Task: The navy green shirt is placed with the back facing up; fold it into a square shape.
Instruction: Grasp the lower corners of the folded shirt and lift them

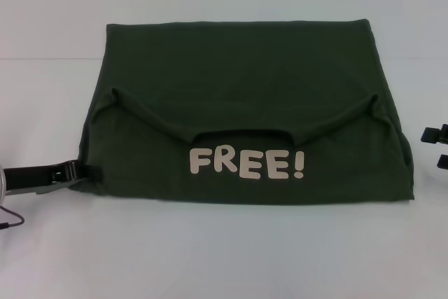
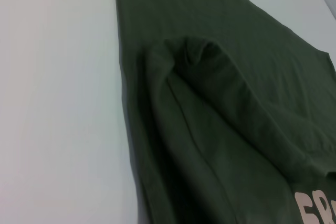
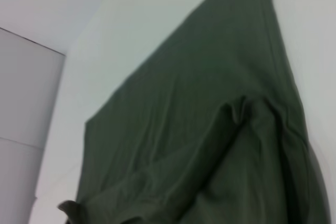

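navy green shirt (image 1: 245, 82): mid-worktop, near part folded over, "FREE!" lettering (image 1: 246, 163) up | left gripper (image 1: 82, 171): jaws at shirt's near-left corner, grip unclear | right gripper (image 1: 435, 146): off shirt's right edge, jaws apart, empty | white worktop (image 1: 224, 250)

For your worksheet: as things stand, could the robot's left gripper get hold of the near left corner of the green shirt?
Probably yes. The left gripper sits low on the table, right against the left edge of the navy green shirt, near that corner. Nothing lies between them.
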Action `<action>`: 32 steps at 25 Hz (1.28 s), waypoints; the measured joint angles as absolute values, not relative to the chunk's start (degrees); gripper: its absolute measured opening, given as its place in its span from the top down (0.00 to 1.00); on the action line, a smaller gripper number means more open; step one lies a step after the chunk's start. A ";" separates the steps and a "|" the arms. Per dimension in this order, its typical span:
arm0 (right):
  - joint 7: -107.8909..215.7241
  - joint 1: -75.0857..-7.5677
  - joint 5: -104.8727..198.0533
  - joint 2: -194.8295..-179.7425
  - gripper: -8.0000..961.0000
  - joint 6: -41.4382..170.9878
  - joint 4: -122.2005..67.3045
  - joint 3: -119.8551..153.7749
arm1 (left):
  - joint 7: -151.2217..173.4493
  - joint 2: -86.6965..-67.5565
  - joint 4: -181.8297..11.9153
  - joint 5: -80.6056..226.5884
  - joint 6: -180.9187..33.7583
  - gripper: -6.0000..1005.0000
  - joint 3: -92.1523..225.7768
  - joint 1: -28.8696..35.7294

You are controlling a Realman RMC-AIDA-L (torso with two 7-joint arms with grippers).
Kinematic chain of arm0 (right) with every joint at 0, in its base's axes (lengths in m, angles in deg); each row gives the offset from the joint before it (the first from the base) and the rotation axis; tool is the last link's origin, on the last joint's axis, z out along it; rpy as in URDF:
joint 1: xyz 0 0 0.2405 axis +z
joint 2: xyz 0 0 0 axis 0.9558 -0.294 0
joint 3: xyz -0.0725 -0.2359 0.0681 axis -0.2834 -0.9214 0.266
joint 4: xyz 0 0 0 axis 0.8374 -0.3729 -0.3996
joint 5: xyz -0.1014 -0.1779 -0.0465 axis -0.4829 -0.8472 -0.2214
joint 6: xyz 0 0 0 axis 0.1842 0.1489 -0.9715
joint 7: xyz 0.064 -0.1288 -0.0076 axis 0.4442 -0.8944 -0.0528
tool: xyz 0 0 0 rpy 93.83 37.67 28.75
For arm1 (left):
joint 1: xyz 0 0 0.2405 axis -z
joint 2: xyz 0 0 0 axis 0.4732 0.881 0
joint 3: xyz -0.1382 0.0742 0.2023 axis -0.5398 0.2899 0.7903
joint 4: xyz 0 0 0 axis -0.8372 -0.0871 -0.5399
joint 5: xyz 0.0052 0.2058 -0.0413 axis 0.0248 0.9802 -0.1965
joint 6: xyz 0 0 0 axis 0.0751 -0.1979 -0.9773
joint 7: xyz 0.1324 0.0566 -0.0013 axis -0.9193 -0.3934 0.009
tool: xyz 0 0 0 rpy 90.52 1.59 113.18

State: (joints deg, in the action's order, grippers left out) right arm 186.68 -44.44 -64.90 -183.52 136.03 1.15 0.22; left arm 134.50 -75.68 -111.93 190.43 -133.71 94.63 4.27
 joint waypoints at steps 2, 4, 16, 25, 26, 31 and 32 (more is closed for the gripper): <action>187.59 -43.86 -64.91 -183.61 0.05 135.06 0.99 -1.46 | 134.49 -75.68 -111.93 190.29 -133.71 0.96 94.63 4.27; 188.53 -43.36 -64.94 -183.72 0.05 134.53 0.95 -3.05 | 134.46 -75.69 -111.93 190.10 -133.71 0.96 94.59 4.28; 191.52 -41.80 -65.71 -184.12 0.05 132.26 0.76 -8.58 | 134.28 -75.77 -111.93 189.94 -134.12 0.96 94.47 4.50; 192.47 -41.36 -66.35 -183.74 0.05 132.92 0.05 -8.69 | 134.20 -75.86 -111.93 189.93 -134.97 0.96 94.40 4.80; 192.64 -41.35 -66.35 -183.69 0.05 132.94 -0.06 -8.69 | 134.19 -75.90 -111.93 189.93 -135.03 0.96 94.42 4.83; 193.07 -41.13 -66.35 -183.61 0.05 132.93 -1.19 -8.81 | 134.13 -76.14 -111.93 189.94 -135.37 0.96 94.44 4.79; 193.07 -41.09 -66.35 -183.77 0.05 132.88 -1.27 -9.01 | 134.13 -76.14 -111.93 189.94 -135.37 0.96 94.44 4.79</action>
State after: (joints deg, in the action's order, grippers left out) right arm 193.07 -41.09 -66.35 -183.77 132.88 -1.27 -9.01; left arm 134.13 -76.14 -111.93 189.94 -135.37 94.44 4.79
